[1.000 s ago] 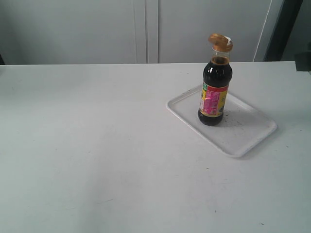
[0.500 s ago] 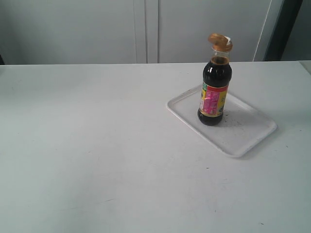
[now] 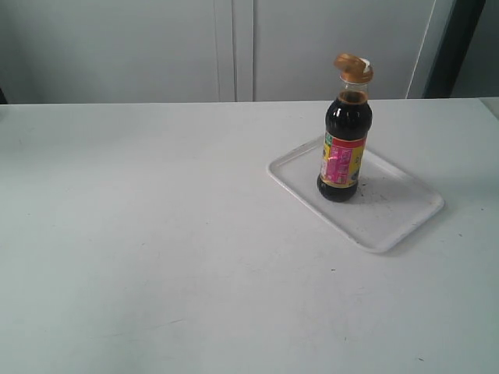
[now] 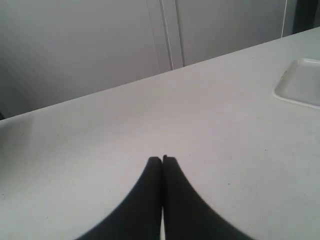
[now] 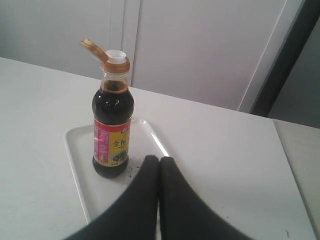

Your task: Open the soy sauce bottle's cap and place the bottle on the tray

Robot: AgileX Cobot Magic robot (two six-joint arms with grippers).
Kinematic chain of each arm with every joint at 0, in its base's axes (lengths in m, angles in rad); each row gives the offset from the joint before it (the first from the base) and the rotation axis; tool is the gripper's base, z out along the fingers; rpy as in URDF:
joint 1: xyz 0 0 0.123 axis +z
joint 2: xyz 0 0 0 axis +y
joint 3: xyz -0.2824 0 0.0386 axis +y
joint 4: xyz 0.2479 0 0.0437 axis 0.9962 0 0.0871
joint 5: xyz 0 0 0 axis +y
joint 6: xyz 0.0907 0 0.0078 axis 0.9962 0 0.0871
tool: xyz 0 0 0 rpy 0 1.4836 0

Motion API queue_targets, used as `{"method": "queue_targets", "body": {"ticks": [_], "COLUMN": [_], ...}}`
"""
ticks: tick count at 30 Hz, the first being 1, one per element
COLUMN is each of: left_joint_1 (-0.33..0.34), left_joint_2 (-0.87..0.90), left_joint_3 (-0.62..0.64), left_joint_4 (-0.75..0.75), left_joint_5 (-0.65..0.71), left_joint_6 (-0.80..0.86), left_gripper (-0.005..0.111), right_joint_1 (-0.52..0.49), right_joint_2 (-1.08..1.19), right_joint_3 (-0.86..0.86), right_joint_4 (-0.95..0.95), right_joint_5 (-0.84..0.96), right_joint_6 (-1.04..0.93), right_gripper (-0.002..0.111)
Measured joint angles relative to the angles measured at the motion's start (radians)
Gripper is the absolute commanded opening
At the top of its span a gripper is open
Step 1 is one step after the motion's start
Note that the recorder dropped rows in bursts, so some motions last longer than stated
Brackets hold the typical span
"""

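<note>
The soy sauce bottle (image 3: 344, 148) stands upright on the white tray (image 3: 390, 222), near the tray's left part. Its gold-brown cap (image 3: 353, 68) is flipped open, the lid hanging back to the left and the white spout showing. The right wrist view shows the bottle (image 5: 112, 132), its open cap (image 5: 107, 57) and the tray (image 5: 77, 170) from close by. My right gripper (image 5: 159, 159) is shut and empty, apart from the bottle. My left gripper (image 4: 162, 159) is shut and empty over bare table; a tray corner (image 4: 300, 82) shows at that view's edge. Neither gripper appears in the exterior view.
The white table (image 3: 156, 234) stretches wide to the left of the tray. Grey cabinet doors (image 3: 234, 47) stand behind the table, and a dark upright strip (image 3: 452, 47) stands at the back right.
A dark shape at the right edge of the exterior view one second ago has left the frame. The bottle and tray have not moved.
</note>
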Motion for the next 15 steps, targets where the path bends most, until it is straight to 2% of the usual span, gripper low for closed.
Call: {"method": "queue_targets", "body": {"ticks": [15], "left_joint_1": [0.0], "left_joint_2": [-0.014], "left_joint_3": [0.036], "left_joint_4": [-0.008], "left_joint_5": [-0.017], "left_joint_6": [0.064], "left_gripper": [0.0], "right_joint_1": [0.0], "right_joint_2": [0.0], "right_joint_3": [0.0], "right_joint_4": [0.0], "right_joint_5": [0.0], "right_joint_6": [0.0], "right_gripper": [0.0]}}
